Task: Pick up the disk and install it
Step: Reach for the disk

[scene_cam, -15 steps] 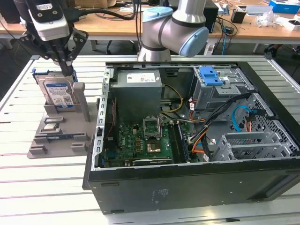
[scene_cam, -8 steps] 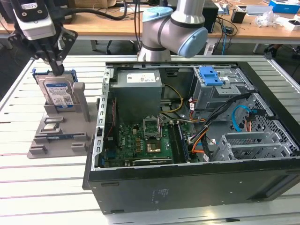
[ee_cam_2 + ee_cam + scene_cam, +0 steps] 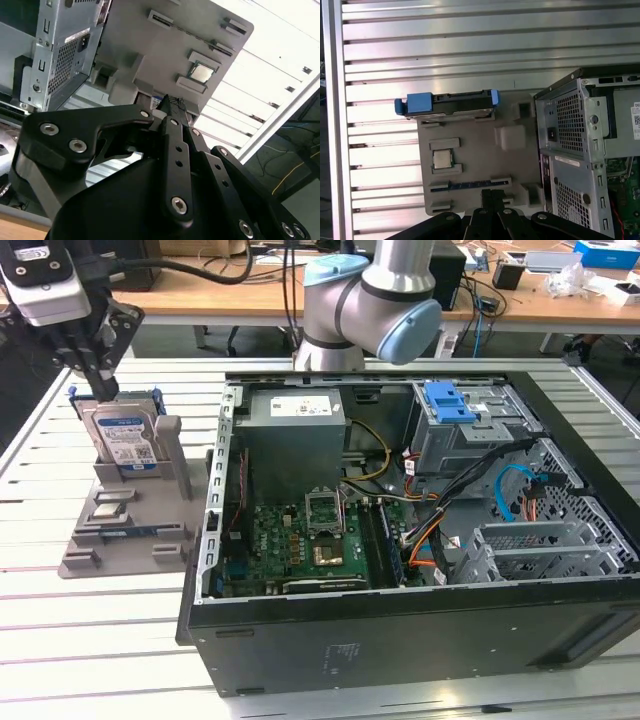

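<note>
My gripper (image 3: 100, 390), at the upper left of the exterior view, is matte black with a pale grey-white section. My arm (image 3: 385, 280) is silver-grey with pale blue caps. The disk (image 3: 125, 435) is silver with a white-and-blue label, edged by a bright blue plastic frame. The stand (image 3: 120, 530) is plain mid-grey; in the first wrist view it carries a thin blue strip and a square silver chip (image 3: 441, 159). The table (image 3: 60, 640) is pale silvery metal, striped with long parallel grooves. The computer case (image 3: 400, 640) is black outside and grey inside, with a green circuit board (image 3: 300, 540), a blue handle (image 3: 448, 402) and orange, yellow and light blue cables (image 3: 430, 535). Its grey vent panel (image 3: 570, 117) has a fine grid of holes.
</note>
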`<move>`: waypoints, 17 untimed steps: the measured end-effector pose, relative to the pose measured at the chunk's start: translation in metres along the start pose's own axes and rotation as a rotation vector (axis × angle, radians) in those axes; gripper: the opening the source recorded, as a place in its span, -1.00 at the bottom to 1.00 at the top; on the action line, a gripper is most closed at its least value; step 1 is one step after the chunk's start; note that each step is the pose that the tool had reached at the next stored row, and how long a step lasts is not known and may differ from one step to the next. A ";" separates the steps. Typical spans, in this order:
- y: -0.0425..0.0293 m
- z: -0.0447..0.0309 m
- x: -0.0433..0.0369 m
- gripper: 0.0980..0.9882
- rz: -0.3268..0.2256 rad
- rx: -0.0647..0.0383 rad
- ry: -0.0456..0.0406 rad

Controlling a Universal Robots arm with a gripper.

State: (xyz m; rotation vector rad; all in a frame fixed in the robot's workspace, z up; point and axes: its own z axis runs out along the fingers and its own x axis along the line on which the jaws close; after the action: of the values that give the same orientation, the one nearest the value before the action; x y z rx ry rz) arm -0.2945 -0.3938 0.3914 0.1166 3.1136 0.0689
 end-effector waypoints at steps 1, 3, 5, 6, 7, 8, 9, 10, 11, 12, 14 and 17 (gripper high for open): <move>0.0002 0.0002 0.0025 -0.98 0.000 0.000 0.0000; 0.0008 0.0006 0.0075 -0.98 0.000 0.000 0.0000; 0.0016 0.0011 0.0127 -0.98 0.000 0.000 0.0000; 0.0022 0.0014 0.0157 -0.98 0.000 0.000 0.0000; 0.0027 0.0016 0.0181 -0.98 0.000 0.000 0.0000; 0.0031 0.0019 0.0204 -0.98 0.000 0.000 0.0000; 0.0039 0.0023 0.0246 -0.98 0.000 0.000 0.0000; 0.0047 0.0028 0.0281 -0.98 0.000 0.000 0.0000; 0.0052 0.0031 0.0306 -0.98 0.000 0.000 0.0000; 0.0058 0.0036 0.0327 -0.98 0.000 0.000 -0.0001; 0.0078 0.0058 0.0356 -0.98 0.000 0.001 0.0002; 0.0116 0.0109 0.0379 -0.98 0.000 0.002 -0.0001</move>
State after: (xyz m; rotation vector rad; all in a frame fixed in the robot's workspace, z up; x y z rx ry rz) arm -0.3311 -0.3789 0.3802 0.1167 3.1137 0.0654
